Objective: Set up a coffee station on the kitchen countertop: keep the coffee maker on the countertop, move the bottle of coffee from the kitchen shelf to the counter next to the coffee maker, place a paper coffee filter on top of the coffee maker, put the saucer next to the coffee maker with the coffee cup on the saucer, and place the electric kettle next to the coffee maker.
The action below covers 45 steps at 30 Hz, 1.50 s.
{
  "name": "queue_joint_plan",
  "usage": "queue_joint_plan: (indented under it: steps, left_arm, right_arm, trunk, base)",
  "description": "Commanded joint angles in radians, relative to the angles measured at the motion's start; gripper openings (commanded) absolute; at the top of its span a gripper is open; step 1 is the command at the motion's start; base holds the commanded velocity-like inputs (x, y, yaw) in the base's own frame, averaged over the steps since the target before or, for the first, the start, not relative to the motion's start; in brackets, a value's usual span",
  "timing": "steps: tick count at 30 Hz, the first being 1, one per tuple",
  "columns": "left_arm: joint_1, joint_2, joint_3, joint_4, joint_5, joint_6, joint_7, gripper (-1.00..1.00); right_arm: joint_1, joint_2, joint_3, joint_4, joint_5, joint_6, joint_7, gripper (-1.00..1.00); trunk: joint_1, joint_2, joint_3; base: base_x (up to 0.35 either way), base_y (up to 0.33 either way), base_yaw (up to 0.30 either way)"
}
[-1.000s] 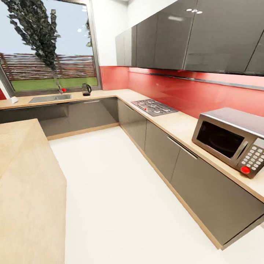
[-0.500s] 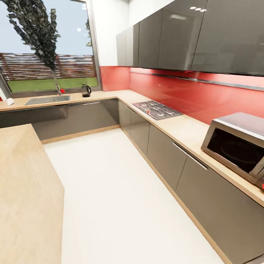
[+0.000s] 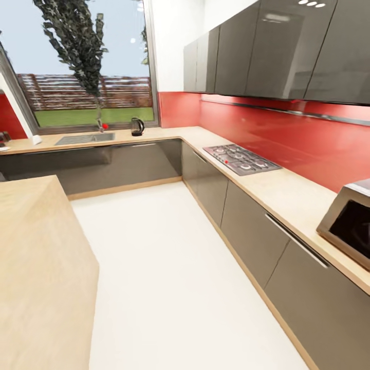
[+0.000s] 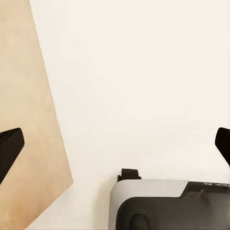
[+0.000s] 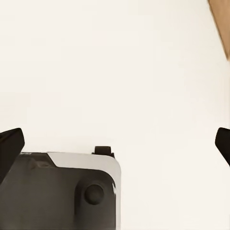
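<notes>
The electric kettle [image 3: 136, 126], small and dark with a looped handle, stands on the far stretch of the kitchen countertop [image 3: 288, 192] under the window. The beige worktop runs in an L over grey cabinet fronts. At the far left edge sit a dark object [image 3: 4, 137] and a small white one [image 3: 36, 140], too small to identify. In the left wrist view my left gripper [image 4: 115, 143] is open, its dark fingertips [image 4: 9, 149] far apart over white floor. My right gripper [image 5: 115, 143] is open too, its fingertips [image 5: 9, 144] wide apart and holding nothing.
A sink [image 3: 85, 138] lies left of the kettle and a gas hob [image 3: 241, 159] sits in the right run. A microwave [image 3: 349, 223] is cut off at the right edge. A wooden island [image 3: 36, 257] borders the white floor [image 3: 169, 267] on the left. My grey base [image 4: 167, 206] shows below.
The camera has moved forward and turned left, so the whole picture shifted right. The microwave has slid mostly out of frame. Nothing in the kitchen itself has moved.
</notes>
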Motion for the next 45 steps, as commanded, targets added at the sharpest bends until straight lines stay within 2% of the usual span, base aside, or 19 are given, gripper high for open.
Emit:
queue_joint_plan:
  steps: [1, 11, 21, 27, 36, 45]
  left_arm:
    - [-0.001, 0.000, -0.001, 0.001, 0.008, -0.003, -0.002, 1.00]
    - [-0.001, 0.002, -0.001, 0.001, 0.010, -0.003, -0.003, 1.00]
    - [-0.001, 0.002, -0.001, 0.002, 0.009, -0.002, -0.005, 1.00]
    - [-0.001, 0.001, -0.001, 0.005, 0.008, -0.002, -0.004, 1.00]
    - [-0.001, 0.000, -0.001, 0.007, 0.007, -0.003, -0.004, 1.00]
    - [-0.001, 0.000, -0.001, 0.006, 0.008, -0.001, -0.004, 1.00]
  right_arm:
    - [-0.001, 0.000, -0.001, 0.001, 0.000, -0.003, 0.000, 1.00]
    - [-0.001, 0.001, -0.001, 0.001, -0.001, -0.001, 0.003, 1.00]
    - [-0.001, 0.000, 0.000, 0.001, 0.001, -0.001, 0.003, 1.00]
    - [-0.001, 0.000, -0.001, 0.001, 0.001, -0.001, 0.002, 1.00]
    - [-0.001, 0.000, -0.001, 0.001, 0.001, -0.001, 0.002, 1.00]
    - [-0.001, -0.001, 0.000, 0.001, 0.002, -0.001, 0.002, 1.00]
  trunk:
    - [0.001, -0.002, -0.002]
    - [0.001, -0.002, -0.002]
    - [0.001, -0.002, -0.003]
    - [0.001, -0.002, -0.007]
    - [0.001, -0.002, -0.015]
    - [0.001, -0.002, -0.017]
  base:
    - [0.331, -0.137, 0.024]
    - [0.324, -0.139, 0.004]
    - [0.334, -0.018, 0.012]
    - [0.312, 0.000, 0.176]
    - [0.068, 0.000, 0.216]
    - [0.286, 0.000, 0.051]
